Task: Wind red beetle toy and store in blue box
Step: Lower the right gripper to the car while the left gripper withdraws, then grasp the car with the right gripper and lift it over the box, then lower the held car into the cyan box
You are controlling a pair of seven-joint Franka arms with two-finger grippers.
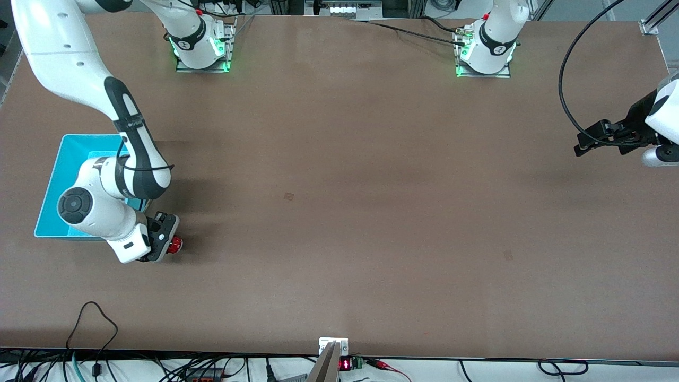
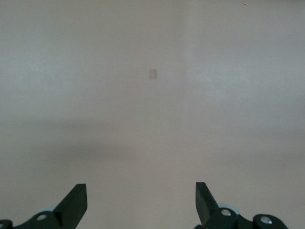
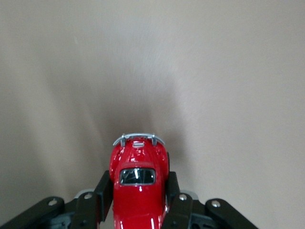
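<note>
Right wrist view, red beetle toy clamped between right hand fingers

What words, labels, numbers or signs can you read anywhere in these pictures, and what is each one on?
No text can be read.
Red digits glow on a small display at the table edge nearest the front camera: too small to read.
The red beetle toy, clamped in the right gripper, and the blue box show no lettering.
The left gripper, open over bare table, shows none.
</note>
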